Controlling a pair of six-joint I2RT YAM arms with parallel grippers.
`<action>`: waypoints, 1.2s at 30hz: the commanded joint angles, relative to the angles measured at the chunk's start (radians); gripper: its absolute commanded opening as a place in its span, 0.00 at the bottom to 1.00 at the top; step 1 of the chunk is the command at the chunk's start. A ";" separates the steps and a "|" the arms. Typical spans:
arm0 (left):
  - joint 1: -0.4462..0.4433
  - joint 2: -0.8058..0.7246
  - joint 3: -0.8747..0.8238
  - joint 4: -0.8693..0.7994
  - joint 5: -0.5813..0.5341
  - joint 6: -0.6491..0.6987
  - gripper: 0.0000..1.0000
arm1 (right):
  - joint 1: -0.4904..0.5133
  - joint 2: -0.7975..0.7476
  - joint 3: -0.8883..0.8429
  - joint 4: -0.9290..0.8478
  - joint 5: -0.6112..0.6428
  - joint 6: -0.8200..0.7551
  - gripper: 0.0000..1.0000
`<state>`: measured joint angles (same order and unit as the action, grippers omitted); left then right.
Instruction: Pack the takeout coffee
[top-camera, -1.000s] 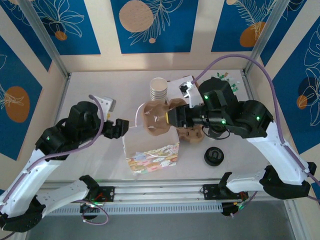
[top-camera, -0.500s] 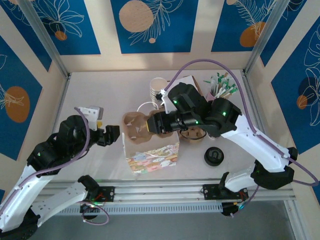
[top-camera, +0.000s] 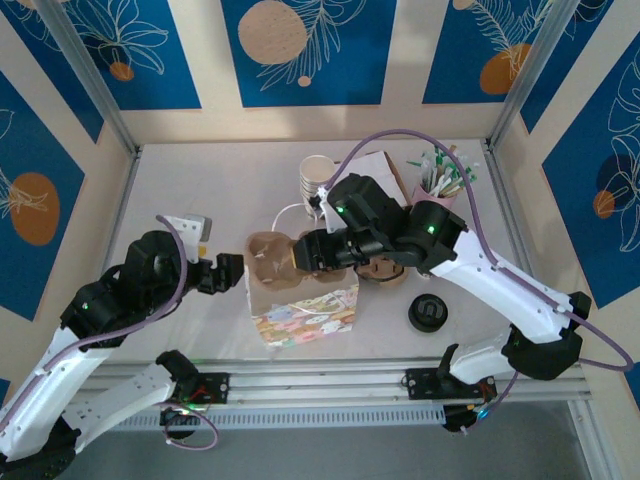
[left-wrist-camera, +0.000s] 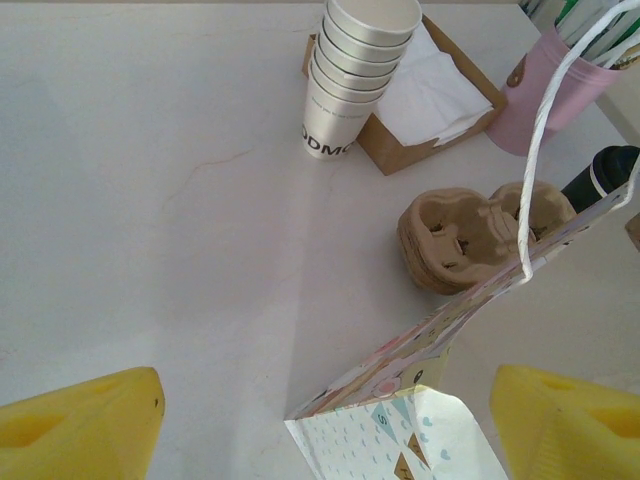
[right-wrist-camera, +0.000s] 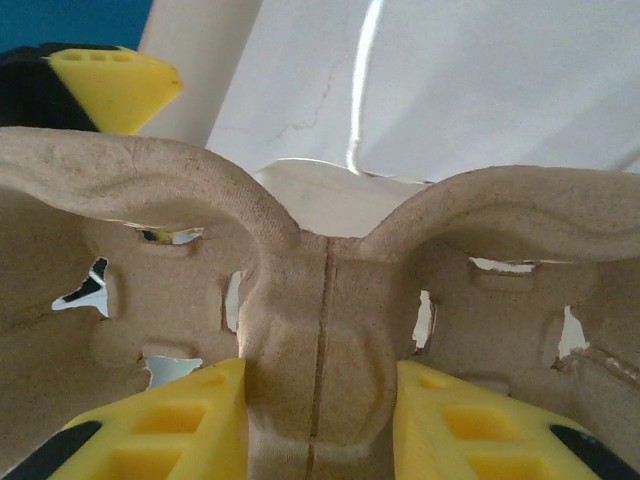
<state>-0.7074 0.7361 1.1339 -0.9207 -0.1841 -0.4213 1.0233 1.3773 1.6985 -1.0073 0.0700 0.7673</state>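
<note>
The right end effector grasps a carrier above the bag, the left end effector released beside it.

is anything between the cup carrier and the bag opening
Nothing visible does. The right pincer holds the cup carrier over the open-topped paper bag; its white handle loop stands close by.

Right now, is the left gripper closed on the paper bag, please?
No, the left gripper is wide open, its fingers apart to the left of the paper bag.
</note>
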 joint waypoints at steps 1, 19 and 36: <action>-0.007 0.002 -0.001 -0.002 0.018 -0.014 0.85 | -0.016 -0.031 -0.024 -0.006 -0.025 0.011 0.37; -0.007 0.009 -0.029 -0.014 -0.048 -0.029 0.88 | -0.004 0.021 0.006 -0.092 0.038 -0.030 0.37; -0.007 -0.004 -0.059 -0.004 -0.077 -0.047 0.88 | 0.029 0.123 0.086 -0.198 0.104 -0.053 0.37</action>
<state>-0.7074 0.7387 1.0870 -0.9234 -0.2451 -0.4480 1.0424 1.4883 1.7447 -1.1595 0.1516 0.7292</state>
